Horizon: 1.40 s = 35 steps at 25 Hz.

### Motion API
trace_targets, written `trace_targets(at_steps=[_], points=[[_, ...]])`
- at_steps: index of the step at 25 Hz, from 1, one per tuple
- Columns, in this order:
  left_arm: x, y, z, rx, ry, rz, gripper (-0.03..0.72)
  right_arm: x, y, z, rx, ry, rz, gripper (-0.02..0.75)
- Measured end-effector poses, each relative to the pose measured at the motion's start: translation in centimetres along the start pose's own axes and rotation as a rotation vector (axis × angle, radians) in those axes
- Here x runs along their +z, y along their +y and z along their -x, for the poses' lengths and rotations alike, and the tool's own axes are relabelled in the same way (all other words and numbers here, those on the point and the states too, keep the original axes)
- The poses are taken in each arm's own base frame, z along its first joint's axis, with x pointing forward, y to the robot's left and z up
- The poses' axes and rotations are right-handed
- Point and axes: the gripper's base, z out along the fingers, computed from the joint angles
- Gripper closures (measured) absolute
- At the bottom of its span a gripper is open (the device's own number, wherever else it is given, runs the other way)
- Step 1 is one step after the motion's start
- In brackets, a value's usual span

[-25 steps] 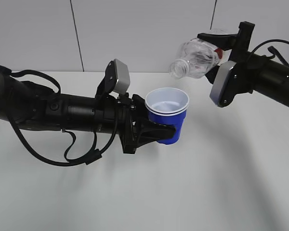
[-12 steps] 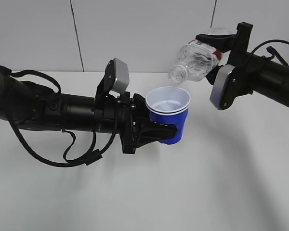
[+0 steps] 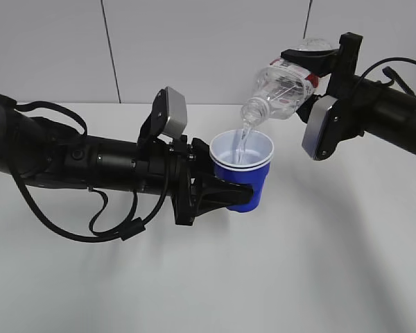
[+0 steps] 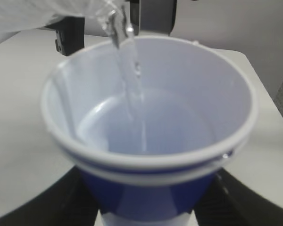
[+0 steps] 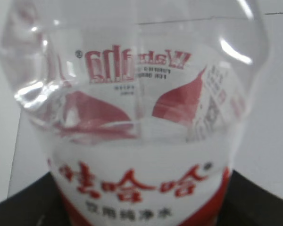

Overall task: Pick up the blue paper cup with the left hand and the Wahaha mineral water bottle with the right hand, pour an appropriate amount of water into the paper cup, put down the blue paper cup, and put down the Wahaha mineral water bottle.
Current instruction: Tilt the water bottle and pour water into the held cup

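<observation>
Left hand (image 3: pixel 218 194) reaches in from the left, roughly level above the white table (image 3: pixel 263 277), its black fingers clamped around the lower body of the blue paper cup (image 3: pixel 241 170). Cup is upright, mouth up, held clear of the table surface near the middle of the exterior view.

Right hand (image 3: pixel 319 80) comes in from the upper right, closed on the labelled part of the Wahaha mineral water bottle (image 3: pixel 283 82). Bottle's long axis is tilted past horizontal: base up and to the right, capless neck pointing down and to the left, mouth just above the cup's far rim.

Water (image 3: pixel 243 142) falls as a thin clear stream from the neck into the cup. In the left wrist view the stream (image 4: pixel 132 89) enters at the back of the cup (image 4: pixel 151 188) and reaches the white bottom. In the right wrist view the bottle (image 5: pixel 137 141) fills the frame, its red-and-white label readable.
</observation>
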Motion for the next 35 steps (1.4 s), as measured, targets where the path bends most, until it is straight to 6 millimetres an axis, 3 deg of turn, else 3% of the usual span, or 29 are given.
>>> trace_targets(at_steps=[35], points=[[0.00, -0.18, -0.14, 0.011, 0.016, -0.020, 0.263, 0.00, -0.03, 0.17, -0.049, -0.019, -0.004, 0.305]])
